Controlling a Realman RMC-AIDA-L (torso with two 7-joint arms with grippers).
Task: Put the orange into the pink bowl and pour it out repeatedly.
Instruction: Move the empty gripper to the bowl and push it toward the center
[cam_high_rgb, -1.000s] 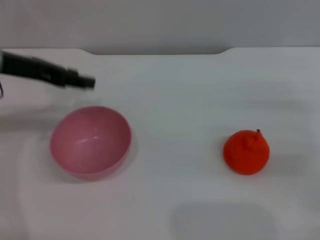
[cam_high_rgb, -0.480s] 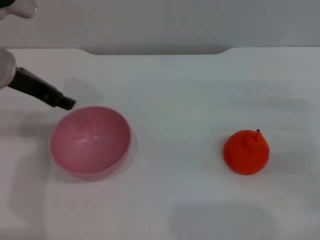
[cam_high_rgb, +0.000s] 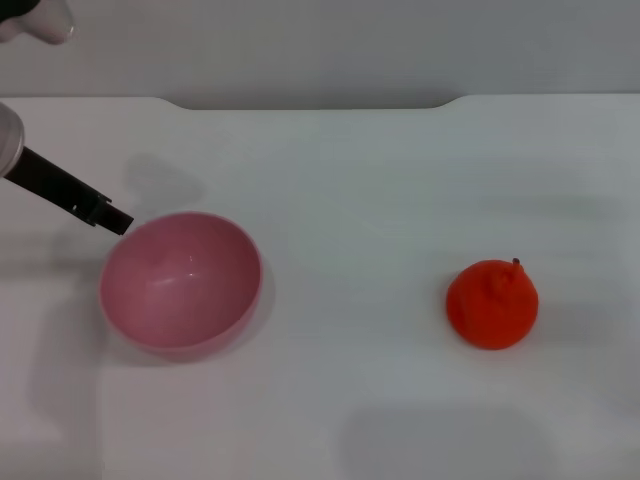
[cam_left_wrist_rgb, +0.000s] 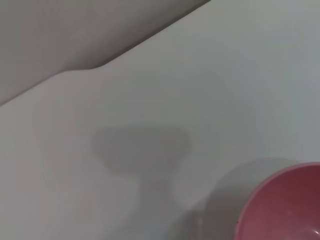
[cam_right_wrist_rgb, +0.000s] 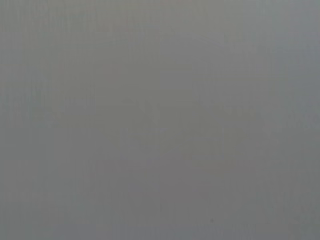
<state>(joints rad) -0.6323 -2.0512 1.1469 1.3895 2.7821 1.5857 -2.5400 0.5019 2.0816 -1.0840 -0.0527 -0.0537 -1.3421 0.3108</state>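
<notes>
The pink bowl (cam_high_rgb: 180, 282) stands upright and empty on the left part of the white table (cam_high_rgb: 350, 200). Its rim also shows in a corner of the left wrist view as the pink bowl (cam_left_wrist_rgb: 287, 202). The orange (cam_high_rgb: 492, 303) rests on the table far to the right, stem up, well apart from the bowl. My left gripper (cam_high_rgb: 112, 218) reaches in from the left as a dark bar, its tip just at the bowl's far-left rim. My right gripper is out of view; the right wrist view shows only plain grey.
The table's far edge (cam_high_rgb: 310, 102) runs along the back, with a grey wall behind it. A soft shadow (cam_left_wrist_rgb: 140, 150) of the left arm lies on the table beside the bowl.
The left gripper has swung from behind the bowl toward the left and nearer, ending at the bowl's far-left rim. Bowl and orange have not moved.
</notes>
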